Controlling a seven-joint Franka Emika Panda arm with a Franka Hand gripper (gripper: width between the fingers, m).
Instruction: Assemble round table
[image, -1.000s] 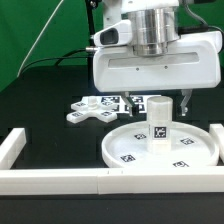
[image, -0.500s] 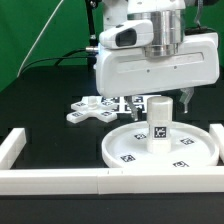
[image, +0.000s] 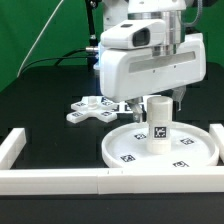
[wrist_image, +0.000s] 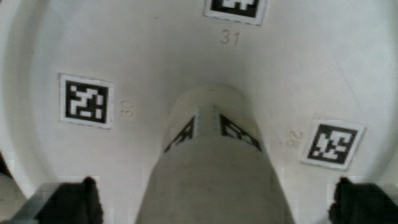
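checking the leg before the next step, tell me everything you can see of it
The leg is a short white cylinder, plastic by its look, with black-and-white tags on its side. It stands upright on the disc, near the middle, its base touching it. The open hand hangs over its top, not gripping it.

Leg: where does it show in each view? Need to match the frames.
Exterior view: the leg stands upright at the middle of the disc, toward the exterior view's right.
Wrist view: the leg is seen from above, foreshortened and large, with the disc behind it.
Shared landmark: the disc's square tags around the leg's foot.
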